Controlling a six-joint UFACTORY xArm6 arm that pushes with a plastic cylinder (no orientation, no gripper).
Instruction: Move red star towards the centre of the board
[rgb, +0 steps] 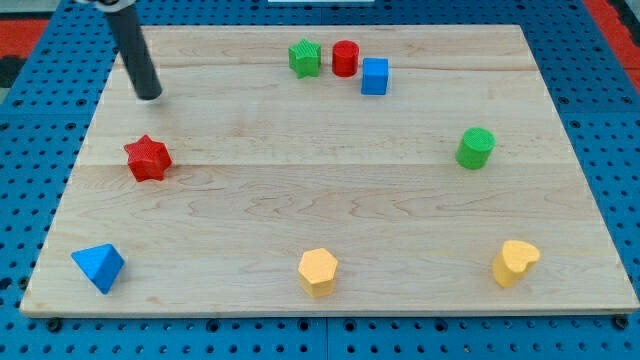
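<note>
My tip (149, 96) rests on the wooden tabletop (320, 190) at far left, just beyond the red star (147, 158) and apart from it. A green star (305, 57), red cylinder (345, 58) and blue cube (375, 76) cluster at the far edge.

My tip (149, 96) stands on the board (320, 210) at 12 o'clock from the red star (148, 158), apart from it. The blue pyramid (98, 266) lies at 7 o'clock from the star.
</note>
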